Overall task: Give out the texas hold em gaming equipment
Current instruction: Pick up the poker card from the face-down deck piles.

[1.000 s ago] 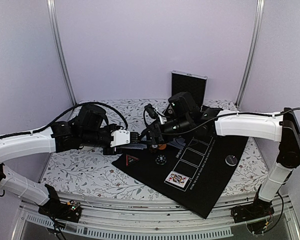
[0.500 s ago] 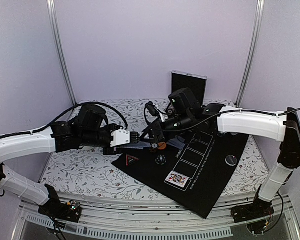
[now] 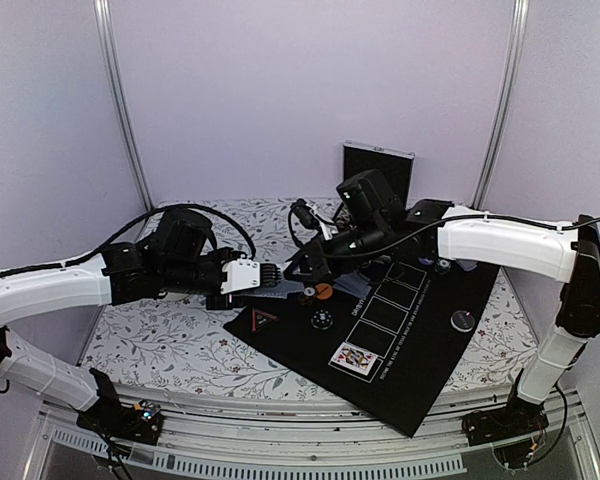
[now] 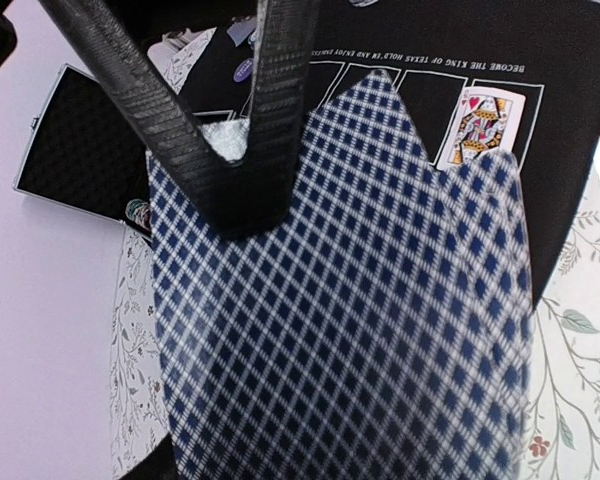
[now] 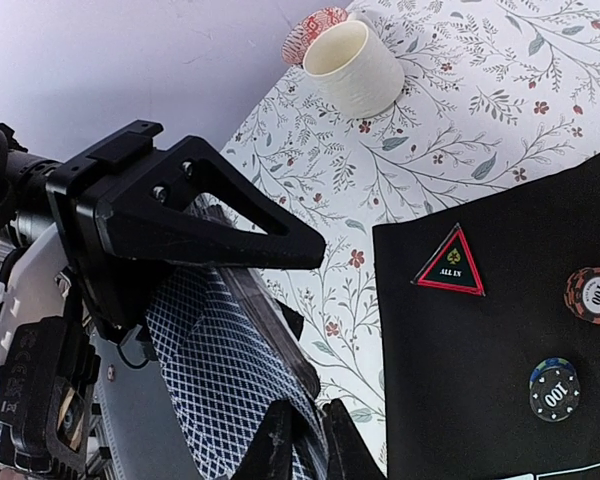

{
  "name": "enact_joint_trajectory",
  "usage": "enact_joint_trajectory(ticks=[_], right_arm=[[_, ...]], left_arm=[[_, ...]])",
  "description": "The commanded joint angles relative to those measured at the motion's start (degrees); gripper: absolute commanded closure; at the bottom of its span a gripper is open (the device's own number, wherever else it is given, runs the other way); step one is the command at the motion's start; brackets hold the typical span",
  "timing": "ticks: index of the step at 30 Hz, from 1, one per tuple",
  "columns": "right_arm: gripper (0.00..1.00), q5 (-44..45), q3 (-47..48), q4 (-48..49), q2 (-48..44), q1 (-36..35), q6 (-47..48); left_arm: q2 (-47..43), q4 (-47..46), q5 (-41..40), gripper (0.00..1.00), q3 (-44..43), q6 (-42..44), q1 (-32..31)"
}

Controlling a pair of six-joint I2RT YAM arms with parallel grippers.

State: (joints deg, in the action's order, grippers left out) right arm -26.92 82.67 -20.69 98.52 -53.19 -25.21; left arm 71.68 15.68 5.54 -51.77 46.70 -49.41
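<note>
Right now the left gripper (image 3: 269,282) is clamped on a spread of playing cards (image 4: 350,320), their blue diamond-checked backs filling the left wrist view, and it holds them in the air over the far left corner of the black mat (image 3: 420,350). Facing it from the other side, the right gripper (image 5: 308,440) has its fingers drawn nearly together on the near edge of those same cards, pinching them. On the mat a face-up queen card (image 3: 353,358) lies in one of the printed boxes, near the front. A red-edged triangular "ALL IN" marker (image 5: 450,265) sits at the mat's left corner, with an orange-and-black chip (image 5: 592,294) and a blue-and-black chip (image 5: 553,388) close by, each apart from the other. A dark round disc (image 3: 463,321) rests toward the mat's right side. Off the mat, on the flowered tablecloth (image 3: 170,345), a cream cup (image 5: 355,68) stands upright with a red-and-white cup (image 5: 310,25) just behind it.
</note>
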Motion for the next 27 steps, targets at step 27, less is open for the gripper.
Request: enact_joint_trajectory(ticks=[27], right_arm=[[0.98, -1.8, 0.1, 1.7, -4.5, 1.3, 0.6]], left_arm=[[-1.0, -1.6, 1.0, 0.51, -0.1, -0.1, -0.9]])
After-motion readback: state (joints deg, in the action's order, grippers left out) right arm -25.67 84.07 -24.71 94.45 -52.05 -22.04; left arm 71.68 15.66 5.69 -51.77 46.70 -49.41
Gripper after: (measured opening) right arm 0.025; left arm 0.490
